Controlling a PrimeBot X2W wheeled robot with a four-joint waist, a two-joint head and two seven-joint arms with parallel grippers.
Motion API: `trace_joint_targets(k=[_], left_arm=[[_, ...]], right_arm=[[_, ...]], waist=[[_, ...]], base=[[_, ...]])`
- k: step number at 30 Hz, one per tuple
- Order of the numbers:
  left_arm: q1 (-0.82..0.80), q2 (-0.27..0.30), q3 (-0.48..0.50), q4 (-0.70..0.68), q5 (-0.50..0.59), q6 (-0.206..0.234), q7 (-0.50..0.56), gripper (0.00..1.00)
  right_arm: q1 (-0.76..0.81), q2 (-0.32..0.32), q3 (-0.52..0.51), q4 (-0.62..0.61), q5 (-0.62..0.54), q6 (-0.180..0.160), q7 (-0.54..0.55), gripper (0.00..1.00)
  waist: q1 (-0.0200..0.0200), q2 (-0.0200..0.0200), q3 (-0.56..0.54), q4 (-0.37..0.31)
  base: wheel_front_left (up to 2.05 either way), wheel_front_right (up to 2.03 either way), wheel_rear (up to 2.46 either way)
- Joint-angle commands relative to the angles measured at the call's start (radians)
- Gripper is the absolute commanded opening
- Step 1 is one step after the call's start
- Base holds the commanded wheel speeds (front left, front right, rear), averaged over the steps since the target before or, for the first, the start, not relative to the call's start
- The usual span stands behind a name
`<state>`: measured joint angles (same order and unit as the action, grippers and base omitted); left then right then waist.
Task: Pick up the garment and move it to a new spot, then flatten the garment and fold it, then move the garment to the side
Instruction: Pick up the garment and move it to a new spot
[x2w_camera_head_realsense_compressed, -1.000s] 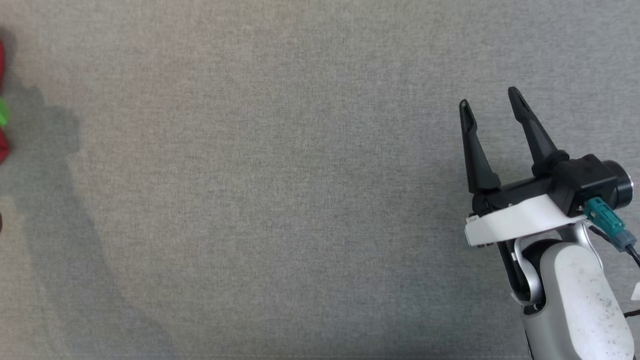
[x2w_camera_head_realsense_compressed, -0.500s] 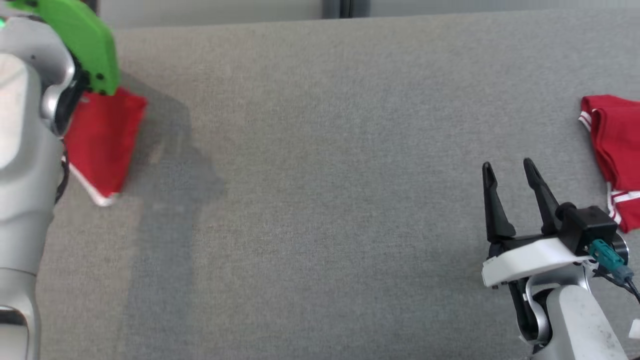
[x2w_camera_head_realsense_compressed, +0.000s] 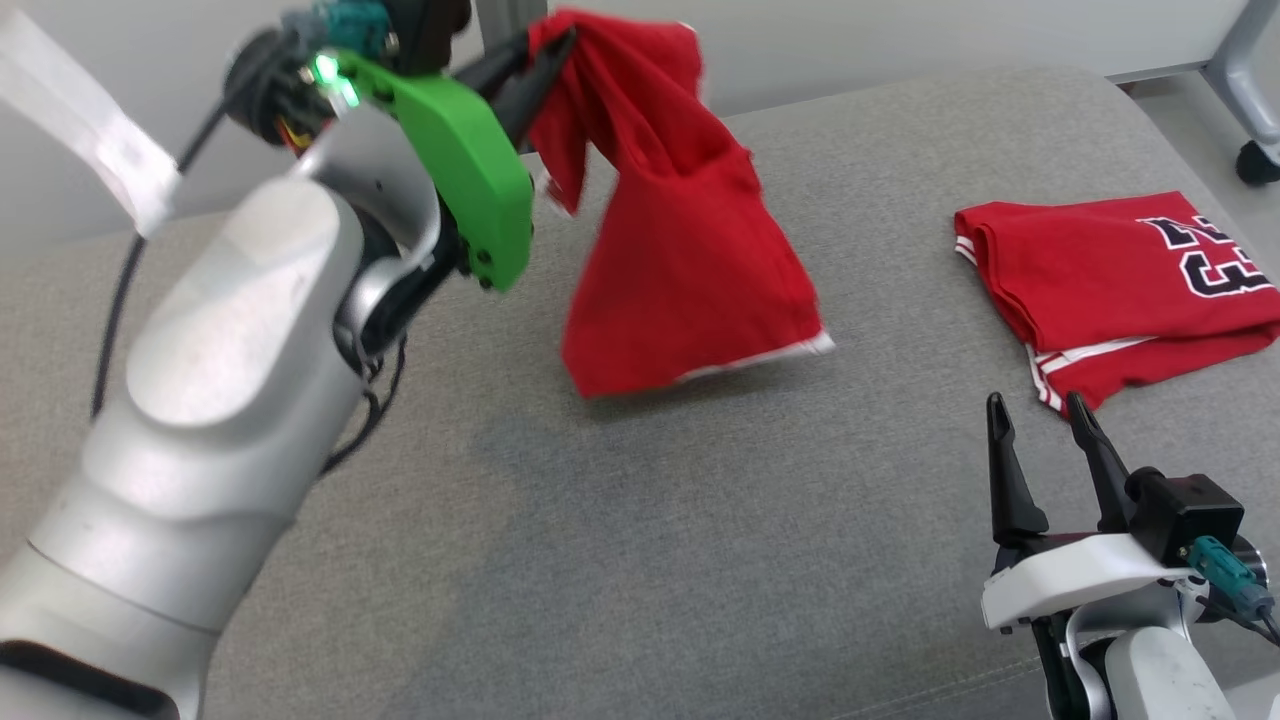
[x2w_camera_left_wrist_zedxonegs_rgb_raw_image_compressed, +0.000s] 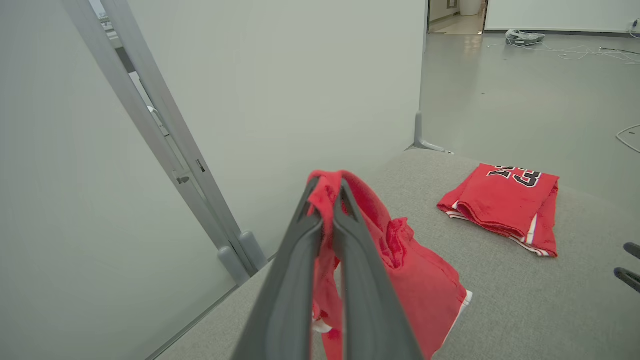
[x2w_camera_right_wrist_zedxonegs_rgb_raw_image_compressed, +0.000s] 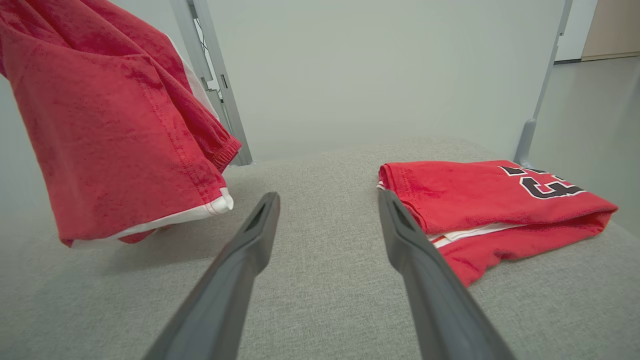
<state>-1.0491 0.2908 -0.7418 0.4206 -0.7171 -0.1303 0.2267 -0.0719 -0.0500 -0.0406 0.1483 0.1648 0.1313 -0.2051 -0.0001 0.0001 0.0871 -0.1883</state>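
- Hanging from the left gripper (x2w_camera_head_realsense_compressed: 545, 55), which is clamped on its top edge, the red garment (x2w_camera_head_realsense_compressed: 690, 280) dangles above the grey cushion (x2w_camera_head_realsense_compressed: 640, 570), far centre.
- Empty, the right gripper (x2w_camera_head_realsense_compressed: 1038, 412) sits near right, fingers apart.
- Best lowered hem-first onto bare fabric, well apart from the folded jersey (x2w_camera_head_realsense_compressed: 1110, 270).

A folded red jersey (x2w_camera_head_realsense_compressed: 1110, 270), numbered in black, is laid on a grey fabric surface (x2w_camera_head_realsense_compressed: 700, 560). Pale partition panels (x2w_camera_left_wrist_zedxonegs_rgb_raw_image_compressed: 300, 75) are joined by a grey metal post (x2w_camera_left_wrist_zedxonegs_rgb_raw_image_compressed: 170, 145) behind.

Hanging garment (x2w_camera_head_realsense_compressed: 690, 270) left, above surface (x2w_camera_head_realsense_compressed: 700, 560); folded jersey (x2w_camera_head_realsense_compressed: 1110, 270) right, on surface.
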Motion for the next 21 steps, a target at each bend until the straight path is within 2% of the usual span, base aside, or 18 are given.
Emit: trace_joint_targets(k=[1, 6, 13, 14, 15, 16, 17, 18, 20, 21], left_arm=[[0.056, 0.007, -0.005, -0.003, -0.020, 0.002, -0.014, 0.00], [0.260, 0.010, -0.017, 0.049, -0.077, 0.023, -0.062, 0.00], [0.440, 0.008, -0.017, 0.232, -0.100, 0.074, -0.143, 0.00], [0.451, 0.002, -0.014, 0.255, -0.100, 0.080, -0.165, 0.22], [0.457, -0.004, -0.010, 0.271, -0.102, 0.083, -0.180, 0.22], [0.464, -0.011, -0.012, 0.289, -0.101, 0.083, -0.196, 0.40], [0.466, -0.016, -0.010, 0.299, -0.099, 0.085, -0.215, 0.45], [0.467, -0.022, -0.005, 0.312, -0.098, 0.088, -0.236, 0.72], [0.465, -0.034, 0.000, 0.329, -0.092, 0.090, -0.282, 1.00], [0.465, -0.040, 0.002, 0.338, -0.089, 0.093, -0.300, 1.00]], right_arm=[[0.013, -0.001, 0.000, 0.003, 0.002, -0.001, -0.007, 1.00], [0.015, -0.001, 0.012, 0.010, 0.014, -0.001, -0.012, 1.00], [-0.014, -0.002, 0.024, 0.023, 0.020, -0.001, -0.024, 1.00], [-0.016, -0.002, 0.024, 0.024, 0.018, -0.001, -0.026, 1.00], [-0.017, -0.002, 0.022, 0.025, 0.017, -0.001, -0.027, 1.00], [-0.018, -0.002, 0.022, 0.027, 0.014, -0.001, -0.027, 1.00], [-0.017, -0.002, 0.020, 0.028, 0.012, -0.001, -0.027, 1.00], [-0.018, -0.001, 0.019, 0.032, 0.009, -0.001, -0.027, 1.00], [-0.020, -0.002, 0.018, 0.037, 0.008, -0.001, -0.029, 1.00], [-0.020, -0.002, 0.018, 0.039, 0.007, -0.001, -0.029, 1.00]], waist=[[0.0001, -0.0001, -0.022, -0.034], [0.0001, -0.0001, -0.003, -0.022], [0.0001, -0.0001, 0.029, 0.001], [0.0001, -0.0001, 0.033, 0.005], [0.0001, -0.0001, 0.036, 0.010], [0.0001, -0.0001, 0.038, 0.015], [0.0001, -0.0001, 0.039, 0.020], [0.0001, -0.0001, 0.039, 0.025], [0.0001, -0.0001, 0.036, 0.035], [0.0001, -0.0001, 0.033, 0.040]], base=[[0.00, 0.00, 0.00], [0.00, 0.00, 0.00], [0.00, 0.00, 0.00], [0.00, 0.00, 0.00], [0.00, 0.00, 0.00], [0.00, 0.00, 0.00], [0.00, 0.00, 0.00], [0.00, 0.00, 0.00], [0.00, 0.00, 0.00], [0.00, 0.00, 0.00]])
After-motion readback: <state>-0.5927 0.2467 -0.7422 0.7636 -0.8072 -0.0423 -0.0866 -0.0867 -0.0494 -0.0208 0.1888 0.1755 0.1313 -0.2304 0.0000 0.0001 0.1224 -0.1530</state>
